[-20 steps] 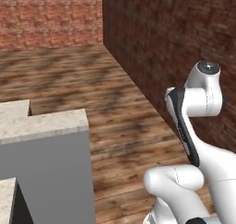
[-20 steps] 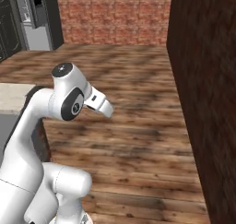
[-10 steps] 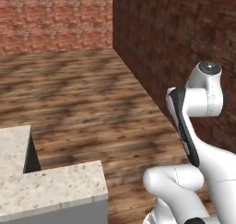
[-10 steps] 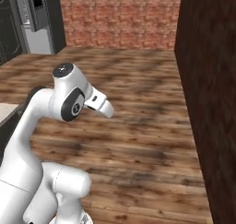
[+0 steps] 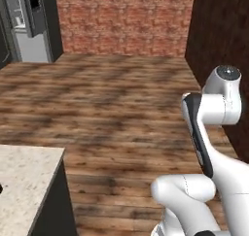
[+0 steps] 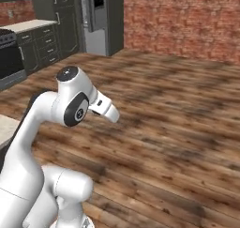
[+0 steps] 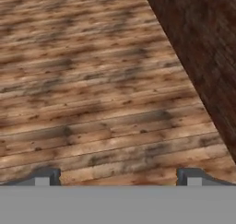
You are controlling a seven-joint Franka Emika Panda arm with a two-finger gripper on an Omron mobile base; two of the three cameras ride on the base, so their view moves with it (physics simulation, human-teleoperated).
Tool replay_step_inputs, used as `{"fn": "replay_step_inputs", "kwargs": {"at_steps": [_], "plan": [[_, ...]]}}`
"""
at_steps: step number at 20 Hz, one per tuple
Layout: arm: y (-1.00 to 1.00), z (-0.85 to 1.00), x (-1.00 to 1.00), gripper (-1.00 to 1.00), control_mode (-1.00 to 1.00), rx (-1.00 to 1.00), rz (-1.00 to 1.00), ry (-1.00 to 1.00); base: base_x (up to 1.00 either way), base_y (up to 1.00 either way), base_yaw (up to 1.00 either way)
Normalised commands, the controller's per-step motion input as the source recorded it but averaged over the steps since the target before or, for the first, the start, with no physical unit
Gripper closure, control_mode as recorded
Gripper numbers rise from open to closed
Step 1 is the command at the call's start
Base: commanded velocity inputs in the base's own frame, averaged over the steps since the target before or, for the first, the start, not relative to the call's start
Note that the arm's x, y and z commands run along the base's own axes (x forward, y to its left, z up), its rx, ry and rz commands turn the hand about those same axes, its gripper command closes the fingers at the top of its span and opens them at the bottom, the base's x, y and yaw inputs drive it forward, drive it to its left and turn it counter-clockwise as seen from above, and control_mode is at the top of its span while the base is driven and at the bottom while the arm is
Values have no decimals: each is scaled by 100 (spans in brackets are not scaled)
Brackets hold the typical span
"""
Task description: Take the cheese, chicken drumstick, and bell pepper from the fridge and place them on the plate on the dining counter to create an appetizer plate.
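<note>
Lighting: even, moderately bright, source unseen. Wooden floor [image 5: 121, 99]: dappled soft shadows throughout. Brick wall [image 5: 124, 19] beyond floor: slightly soft. No glare; rendering coarse.

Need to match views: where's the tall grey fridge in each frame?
Left base view: the tall grey fridge stands in the top left corner, at the far end of the wooden plank floor.
Right base view: it is at top centre-left, right of the dark panelled cabinets.
Hand view: it is not in this picture.
Shared landmark: the red brick wall just right of the fridge in both base views.
</note>
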Motion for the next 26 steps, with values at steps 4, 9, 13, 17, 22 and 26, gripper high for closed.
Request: {"fn": "replay_step_inputs", "kwargs": {"at_steps": [4,9,13,17,22,26], "plan": [[0,0,0,-100,100,0,0,0,100,-5,65],[0,0,0,-100,100,0,0,0,100,-32,53],[0,0,0,-100,100,0,0,0,100,-65,35],[0,0,0,-100,100,0,0,0,100,-64,30],[0,0,0,-100,100,0,0,0,100,-28,24],[0,0,0,-100,100,0,0,0,100,0,20]]}}
